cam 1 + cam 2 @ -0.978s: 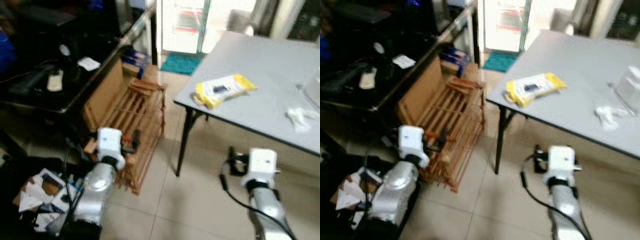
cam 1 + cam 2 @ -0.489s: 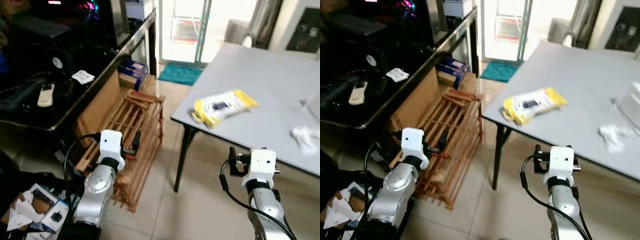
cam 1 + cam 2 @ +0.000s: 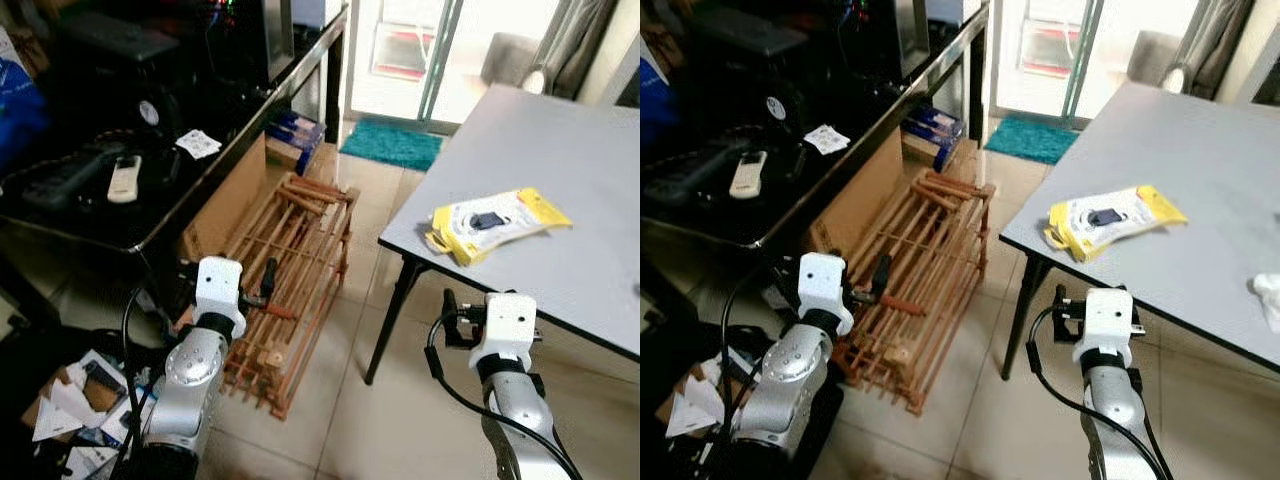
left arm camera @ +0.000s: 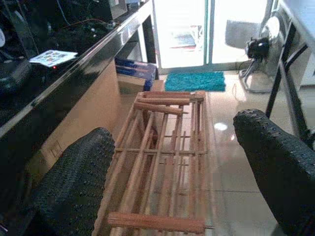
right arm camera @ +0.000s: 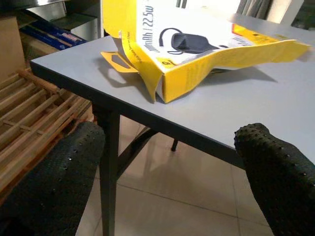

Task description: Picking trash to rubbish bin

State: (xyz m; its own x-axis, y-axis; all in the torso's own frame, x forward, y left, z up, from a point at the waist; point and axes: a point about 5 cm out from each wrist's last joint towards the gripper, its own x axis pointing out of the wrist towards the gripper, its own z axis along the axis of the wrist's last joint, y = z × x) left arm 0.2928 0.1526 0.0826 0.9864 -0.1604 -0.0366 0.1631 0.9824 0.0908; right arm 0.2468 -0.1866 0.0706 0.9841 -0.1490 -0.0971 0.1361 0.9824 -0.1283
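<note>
Right gripper [image 5: 170,172] hangs low in front of the near corner of the grey table [image 3: 560,150], its two black fingers [image 5: 54,177] spread wide with nothing between them. Lying on that table corner, just beyond the gripper and apart from it, is the torn yellow and white package [image 3: 497,222]: flat card, ripped open at the near end so a yellow flap folds out, with a picture of a dark power bank and black print on its white face. A crumpled white scrap [image 3: 1268,293] lies farther right on the table, at the edge of the right eye view.

Left gripper [image 4: 172,187] is held low on the left, its fingers likewise spread and empty, pointing along the wooden slatted rack [image 3: 295,270] that leans against brown cardboard beside the black cabinet [image 3: 150,215]. Both silver arms reach forward with the wrists level.

On the cabinet top lie a white remote [image 3: 123,178] and a small printed card [image 3: 199,144]. At the near left on the floor, a heap of loose papers and small boxes [image 3: 75,400] lies in a dark container whose kind I cannot tell. A teal mat [image 3: 392,143] lies by the far glass door.
</note>
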